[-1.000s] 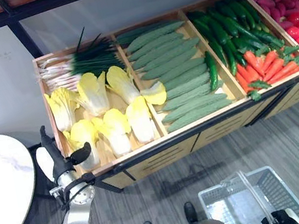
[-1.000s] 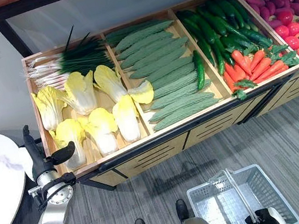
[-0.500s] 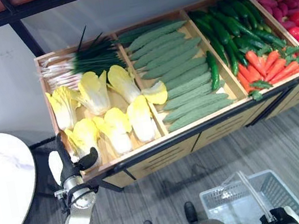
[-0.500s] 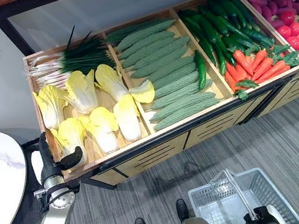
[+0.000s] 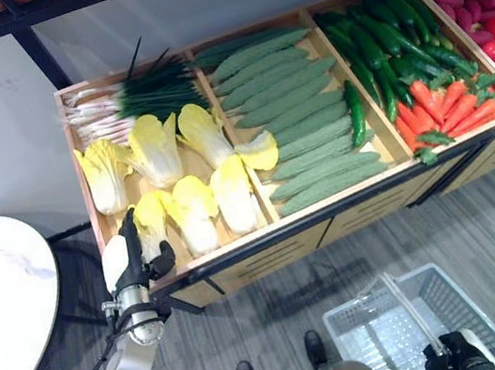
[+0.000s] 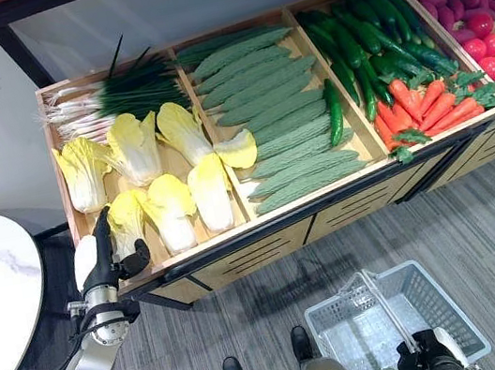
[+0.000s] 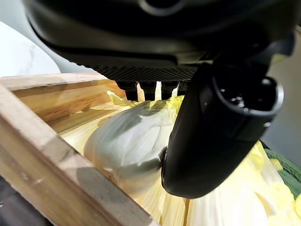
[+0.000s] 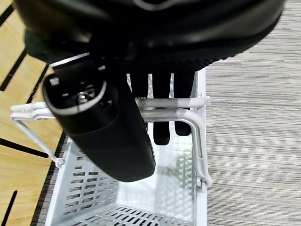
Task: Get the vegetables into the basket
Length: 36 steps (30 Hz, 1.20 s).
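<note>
I am bringing the left hand [image 5: 133, 261] in from beside the wooden produce crate [image 5: 90, 207] onto the front-left pale yellow cabbage head [image 5: 147, 223]; its fingers are reaching over it, thumb against its side, not yet clamped. My right hand [image 8: 155, 113] is closed round the white wire handle [image 8: 186, 117] of the grey plastic basket [image 6: 433, 301], holding it.

crate front wall [image 7: 61, 174] blocks low reach | cabbages [image 5: 185, 210] packed | basket [image 6: 349, 339] open-topped
</note>
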Available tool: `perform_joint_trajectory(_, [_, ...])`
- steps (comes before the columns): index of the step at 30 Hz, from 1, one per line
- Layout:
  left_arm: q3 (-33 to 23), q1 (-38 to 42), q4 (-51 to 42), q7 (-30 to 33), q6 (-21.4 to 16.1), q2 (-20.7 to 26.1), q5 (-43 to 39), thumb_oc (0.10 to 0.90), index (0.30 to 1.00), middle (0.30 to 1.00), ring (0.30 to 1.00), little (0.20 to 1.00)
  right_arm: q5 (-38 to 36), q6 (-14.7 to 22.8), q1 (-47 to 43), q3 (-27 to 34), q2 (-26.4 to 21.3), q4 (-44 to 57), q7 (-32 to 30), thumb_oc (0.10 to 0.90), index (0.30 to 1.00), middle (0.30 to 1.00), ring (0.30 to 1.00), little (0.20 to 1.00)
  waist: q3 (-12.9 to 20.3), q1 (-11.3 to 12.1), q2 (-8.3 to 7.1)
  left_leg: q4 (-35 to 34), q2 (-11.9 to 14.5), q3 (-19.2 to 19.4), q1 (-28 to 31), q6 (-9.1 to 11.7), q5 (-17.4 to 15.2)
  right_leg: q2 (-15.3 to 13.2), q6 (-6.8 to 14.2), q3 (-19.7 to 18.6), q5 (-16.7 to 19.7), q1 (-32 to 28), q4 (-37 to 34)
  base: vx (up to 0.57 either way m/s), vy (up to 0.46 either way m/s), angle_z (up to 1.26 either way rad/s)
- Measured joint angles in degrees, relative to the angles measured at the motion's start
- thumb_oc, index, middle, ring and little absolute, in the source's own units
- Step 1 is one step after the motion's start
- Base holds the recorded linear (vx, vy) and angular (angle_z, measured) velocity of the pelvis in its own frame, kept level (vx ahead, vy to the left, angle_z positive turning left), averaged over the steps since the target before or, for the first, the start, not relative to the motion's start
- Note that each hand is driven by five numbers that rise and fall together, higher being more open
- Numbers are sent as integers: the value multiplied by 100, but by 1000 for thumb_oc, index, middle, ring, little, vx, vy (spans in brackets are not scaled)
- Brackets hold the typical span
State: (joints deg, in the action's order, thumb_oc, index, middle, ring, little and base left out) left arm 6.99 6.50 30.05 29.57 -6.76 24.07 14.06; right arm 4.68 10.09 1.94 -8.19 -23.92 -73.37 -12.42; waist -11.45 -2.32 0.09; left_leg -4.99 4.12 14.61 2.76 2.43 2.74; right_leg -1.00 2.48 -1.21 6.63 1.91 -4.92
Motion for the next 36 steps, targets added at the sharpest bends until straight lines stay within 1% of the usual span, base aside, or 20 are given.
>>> perform_joint_trajectory(2, [-108, 8, 64, 13, -7, -109, -121, 900, 1000, 1000, 1000, 1000, 1, -5, 0, 0, 0, -1, 0, 400, 300, 300, 300, 300, 0, 6, 0, 0, 0, -2, 5, 0, 0, 0, 3, 1, -3, -8, 0, 0, 0, 0])
perform_joint_trajectory(4, [-266, 40, 209, 50, -7, -336, -346, 900, 1000, 1000, 1000, 1000, 12, -11, 1, 0, -1, -10, 0, 400, 300, 300, 300, 300, 1, -3, 2, -1, 2, -2, 8, -3, 4, 1, 29, 0, -20, -9, 0, 0, 0, 0])
perform_joint_trajectory(6, [-283, 64, 510, 107, -69, -375, -374, 900, 1000, 1000, 1000, 1000, 17, -32, 9, 1, -7, -5, 0, 400, 300, 300, 300, 300, 4, -6, 6, -1, 3, -1, 6, -1, 4, 3, 29, -2, -20, -7, 0, 0, 0, 0])
perform_joint_trajectory(8, [-242, 196, 853, 168, -116, -453, -399, 900, 1000, 1000, 1000, 1000, 32, -91, 4, 1, -11, -8, 1, 400, 300, 300, 300, 300, 20, -7, 34, -1, 3, 3, -1, 0, 3, 3, 31, -10, -18, 6, 0, 0, 0, 0])
perform_joint_trajectory(10, [-193, 272, 939, 175, -116, -458, -401, 900, 1000, 1000, 1000, 1000, 118, -121, -2, 0, -14, -9, 0, 400, 300, 300, 300, 300, 38, -2, 63, -1, 5, 3, -22, 0, 2, 5, 35, -10, -13, 26, -1, 0, 0, 0])
perform_joint_trajectory(11, [-183, 288, 1022, 141, -119, -467, -394, 900, 1000, 1000, 1000, 1000, 129, -129, -11, -3, -24, -17, 1, 400, 300, 300, 300, 300, 32, -2, 53, -2, 5, 3, -29, 3, 2, 5, 35, -10, -13, 37, -1, 0, 0, 0])
perform_joint_trajectory(13, [-65, 468, 1368, 126, -123, -476, -399, 900, 1000, 1000, 1000, 1000, 176, -185, -49, -20, -65, -50, 21, 400, 300, 300, 300, 300, 62, 2, 103, -2, 3, 9, -28, 1, 3, 3, 35, -19, -12, 39, -1, 0, 0, 0])
perform_joint_trajectory(14, [-63, 483, 1382, 75, -109, -476, -399, 818, 885, 885, 885, 885, 175, -200, -50, -20, -76, -47, 22, 400, 300, 300, 300, 300, 79, -2, 130, -2, 3, 14, -30, 3, 2, 4, 35, -25, -12, 45, -1, -13, 33, -3])
perform_joint_trajectory(15, [-30, 529, 1498, 25, -110, -475, -396, 712, 736, 736, 736, 736, 178, -206, -79, -22, -88, -46, 25, 400, 300, 300, 300, 300, 88, -6, 150, -3, 3, 19, -36, 16, -3, 4, 34, -29, -12, 62, -2, -16, 40, -2])
perform_joint_trajectory(16, [95, 698, 1757, 19, -122, -455, -393, 539, 495, 495, 495, 495, 218, -238, -148, -154, -143, -67, 65, 400, 300, 300, 300, 300, 87, 5, 170, -2, 3, 19, -56, 41, -12, 4, 23, -31, -19, 92, -3, -18, 43, -2])
perform_joint_trajectory(17, [155, 898, 1935, 18, -134, -450, -391, 400, 300, 300, 300, 300, 249, -265, -177, -245, -212, -71, 114, 400, 300, 300, 300, 300, 92, 17, 186, -1, 2, 27, -76, 42, -13, 3, 15, -42, -23, 124, -4, -19, 44, -2])
perform_joint_trajectory(20, [201, 1220, 2302, -61, -137, -422, -397, 400, 300, 300, 300, 300, 357, -292, -277, -369, -308, -69, 122, 400, 300, 300, 300, 300, 110, 43, 221, 1, 3, 49, -88, 33, -29, 2, 14, -52, -23, 150, 1, -2, 29, -5])
perform_joint_trajectory(21, [136, 1469, 2629, -77, -177, -414, -430, 400, 300, 300, 300, 300, 391, -294, -368, -417, -348, -56, 123, 400, 300, 300, 300, 300, 116, 75, 230, 11, 11, 116, -119, 91, -78, -2, 14, -79, -24, 192, 6, 13, 24, -11])
perform_joint_trajectory(24, [107, 1700, 2785, -208, -190, -308, -619, 400, 300, 300, 300, 300, 400, -292, -460, -483, -358, -51, 148, 400, 300, 300, 300, 300, 116, 108, 229, -1, 20, 193, -170, 103, -88, -3, 14, -88, -24, 277, 19, 26, 25, -9])
perform_joint_trajectory(26, [-97, 2026, 3304, -445, -219, -241, -864, 400, 300, 300, 300, 300, 452, -313, -543, -639, -366, -55, 214, 400, 300, 300, 300, 300, 118, 90, 226, -27, 23, 279, -121, 104, -88, -1, 15, -124, -24, 286, 22, 41, 22, -23])
perform_joint_trajectory(29, [-429, 2047, 3477, -489, -222, -205, -1043, 400, 300, 300, 300, 300, 478, -310, -545, -702, -366, -49, 261, 400, 300, 300, 300, 300, 150, 12, 204, -27, 30, 332, -112, 103, -88, 0, 17, -129, -23, 283, 18, 27, 8, -15])
perform_joint_trajectory(32, [-735, 2059, 3683, -539, -226, -187, -1560, 400, 300, 300, 300, 300, 577, -308, -447, -701, -364, -57, 273, 400, 300, 300, 300, 300, 262, -32, 145, -26, 43, 350, -52, 102, -86, 11, 32, -127, -12, 254, 21, 42, -6, -10])
perform_joint_trajectory(35, [-937, 2006, 3382, -392, -131, -311, -2192, 400, 300, 300, 300, 300, 577, -314, -321, -691, -343, -173, 259, 400, 300, 300, 300, 300, 367, -31, 108, -2, 61, 345, -24, 92, -80, 12, 33, -77, -10, 205, 21, 7, -6, 4])
perform_joint_trajectory(36, [-889, 1735, 2979, -196, -121, -369, -2418, 400, 300, 300, 300, 300, 581, -312, -212, -684, -332, -179, 256, 400, 300, 300, 300, 300, 392, -36, 61, 9, 61, 340, -18, 72, -46, 8, 25, -36, 60, 186, 14, 12, -34, 5])
